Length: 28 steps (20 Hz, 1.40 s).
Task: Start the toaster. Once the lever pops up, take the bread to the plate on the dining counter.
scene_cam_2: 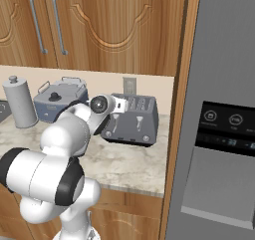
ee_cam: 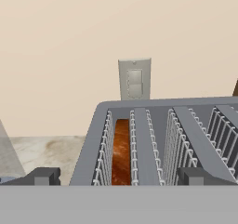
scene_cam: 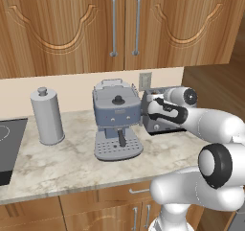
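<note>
Beige wall is seen behind the toaster (ee_cam: 158, 144), high in the frame. Bread (ee_cam: 122, 151) stands upright in the left slot, lengthwise. Gripper (ee_cam: 118, 176) is spread open, holding nothing.

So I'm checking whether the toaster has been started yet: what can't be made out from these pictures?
- Toaster lever: both levers look up in the right base view; in the left base view the arm covers the toaster.
- Bread: in the hand view its lower part sits down in the slot, cut off at the bottom.
- Gripper: just its tips show, wide apart, at the hand view's bottom.
</note>
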{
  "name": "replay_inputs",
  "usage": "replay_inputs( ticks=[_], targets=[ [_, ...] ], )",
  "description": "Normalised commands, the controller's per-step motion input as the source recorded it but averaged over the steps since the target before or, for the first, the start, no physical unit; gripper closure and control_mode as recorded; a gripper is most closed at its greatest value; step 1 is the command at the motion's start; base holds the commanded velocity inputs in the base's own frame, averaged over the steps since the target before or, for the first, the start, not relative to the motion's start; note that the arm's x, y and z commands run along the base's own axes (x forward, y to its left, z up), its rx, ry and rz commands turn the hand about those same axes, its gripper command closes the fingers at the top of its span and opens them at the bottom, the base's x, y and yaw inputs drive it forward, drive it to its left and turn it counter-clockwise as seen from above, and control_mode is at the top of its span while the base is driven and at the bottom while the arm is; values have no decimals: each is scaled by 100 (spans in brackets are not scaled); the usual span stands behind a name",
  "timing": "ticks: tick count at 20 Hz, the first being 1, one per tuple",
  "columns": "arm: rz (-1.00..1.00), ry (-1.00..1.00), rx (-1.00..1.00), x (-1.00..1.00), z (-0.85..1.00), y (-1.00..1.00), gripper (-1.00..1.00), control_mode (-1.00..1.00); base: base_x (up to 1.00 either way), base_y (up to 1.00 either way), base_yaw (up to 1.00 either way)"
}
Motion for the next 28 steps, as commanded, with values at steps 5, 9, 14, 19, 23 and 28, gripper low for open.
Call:
replay_inputs(
  ticks=[5,9,14,19,23,28],
  targets=[
    [0,0,0,0,0,0,-100,-100,0,0,0],
    [0,0,0,0,0,0,-100,-100,0,0,0],
    [0,0,0,0,0,0,-100,-100,0,0,0],
    [0,0,0,0,0,0,-100,-100,0,0,0],
    [0,0,0,0,0,0,-100,-100,0,0,0],
    [0,0,0,0,0,0,-100,-100,0,0,0]
  ],
)
